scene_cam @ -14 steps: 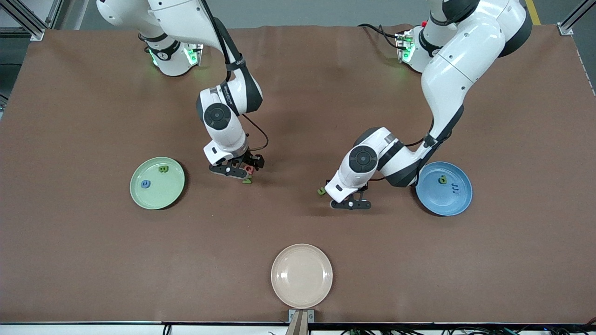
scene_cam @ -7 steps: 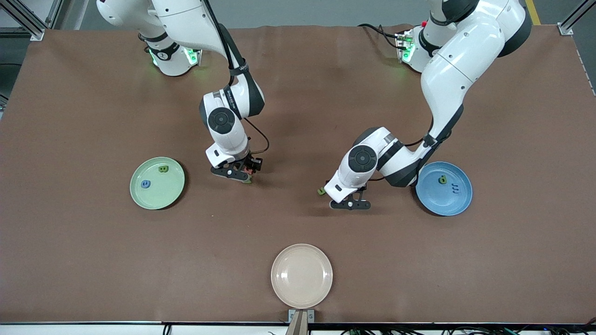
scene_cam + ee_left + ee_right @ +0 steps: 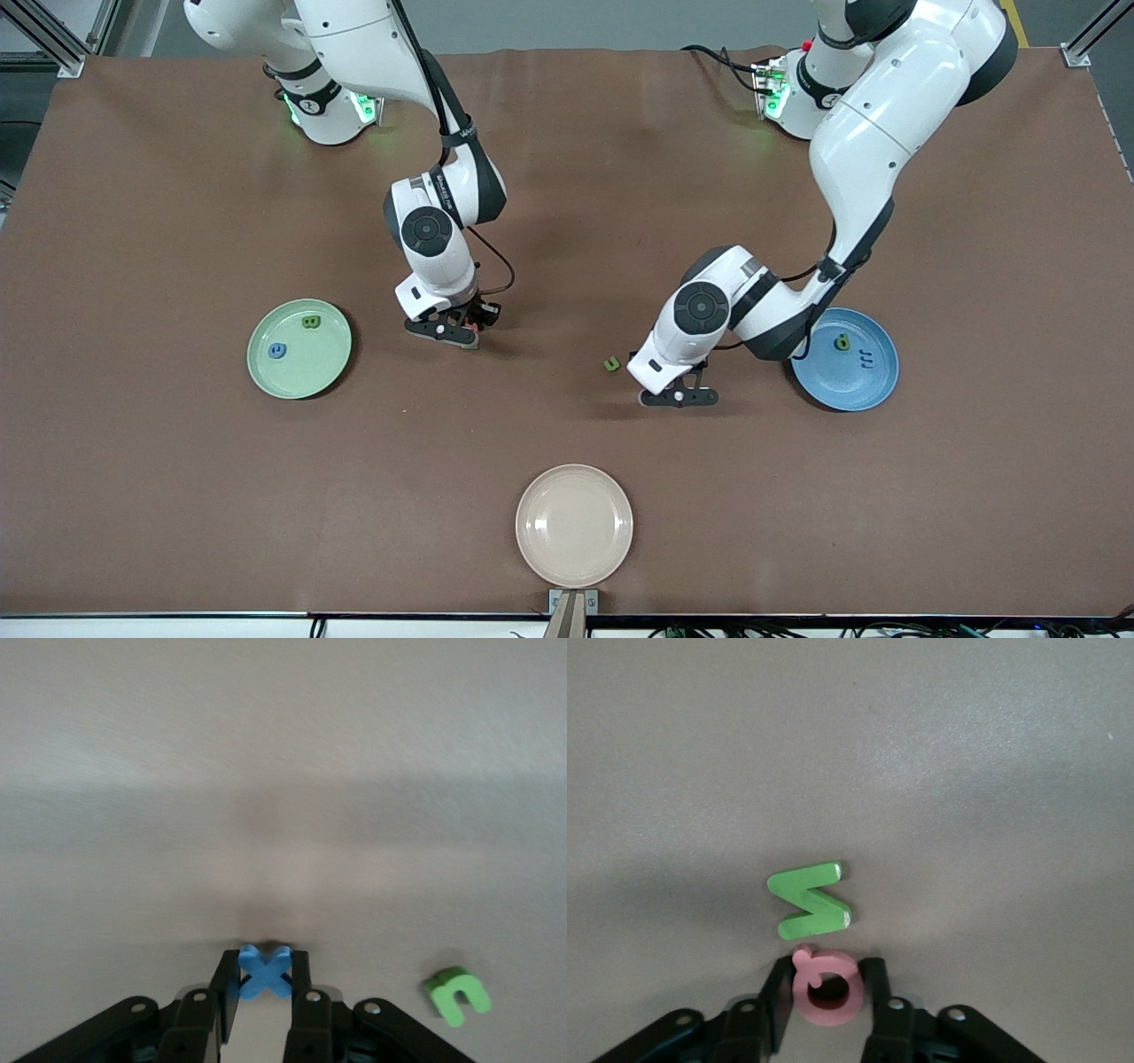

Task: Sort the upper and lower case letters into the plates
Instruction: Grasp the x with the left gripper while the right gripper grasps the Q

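My left gripper is shut on a blue x, just off the brown table. A green u lies beside it, also seen as the green u in the front view, next to the left hand. My right gripper has its fingers against both sides of a pink Q on the table, with a green N lying just past its fingertips. The pale green plate holds a green B and a blue letter. The blue plate holds a green letter and a blue m.
A cream-beige plate with nothing on it sits at the table edge nearest the front camera. The left arm's elbow hangs over the rim of the blue plate.
The left gripper shut on the blue x and shifted slightly toward the blue plate, away from the green u. The right gripper's fingers came together on the pink Q.
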Motion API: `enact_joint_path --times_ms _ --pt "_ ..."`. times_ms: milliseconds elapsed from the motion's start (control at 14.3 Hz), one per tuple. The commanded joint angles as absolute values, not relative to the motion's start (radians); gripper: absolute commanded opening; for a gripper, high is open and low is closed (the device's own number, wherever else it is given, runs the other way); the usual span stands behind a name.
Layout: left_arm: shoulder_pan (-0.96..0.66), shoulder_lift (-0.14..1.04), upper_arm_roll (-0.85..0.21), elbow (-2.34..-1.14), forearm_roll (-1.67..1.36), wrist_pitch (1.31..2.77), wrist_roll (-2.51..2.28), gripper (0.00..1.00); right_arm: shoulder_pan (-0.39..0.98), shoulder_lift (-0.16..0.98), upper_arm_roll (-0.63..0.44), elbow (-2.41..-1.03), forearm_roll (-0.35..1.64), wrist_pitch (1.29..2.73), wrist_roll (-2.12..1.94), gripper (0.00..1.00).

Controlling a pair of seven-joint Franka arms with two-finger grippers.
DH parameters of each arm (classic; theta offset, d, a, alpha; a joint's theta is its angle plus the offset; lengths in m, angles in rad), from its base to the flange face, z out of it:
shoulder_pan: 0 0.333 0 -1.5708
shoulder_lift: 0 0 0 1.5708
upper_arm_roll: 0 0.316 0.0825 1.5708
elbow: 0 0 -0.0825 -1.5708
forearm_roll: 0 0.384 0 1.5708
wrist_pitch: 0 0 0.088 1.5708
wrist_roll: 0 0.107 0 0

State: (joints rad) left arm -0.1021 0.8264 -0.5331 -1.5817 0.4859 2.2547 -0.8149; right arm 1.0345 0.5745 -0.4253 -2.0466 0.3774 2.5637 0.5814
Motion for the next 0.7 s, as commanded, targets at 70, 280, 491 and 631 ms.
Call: enact_joint_path --times_ms 70,280,491,631 --pt "-0.022 0.672 -0.54 -1.692 0.505 2.198 -0.77 0.06 1.049 0.586 -0.436 -2.036 0.4 2.562 0.592 0.14" --pt "0.121 0.557 -0.595 -1.852 0.505 2.21 -0.681 0.06 1.032 0.565 -0.446 -2.037 0.4 2.536 0.574 0.03" --pt "0.39 0.506 -0.747 -1.995 0.508 2.267 -0.559 0.06 1.006 0.482 -0.512 -2.036 0.397 2.375 0.468 0.02" --pt "0.526 0.506 -0.804 -2.066 0.588 2.311 -0.506 0.06 1.005 0.437 -0.592 -2.042 0.396 2.294 0.366 0.01"
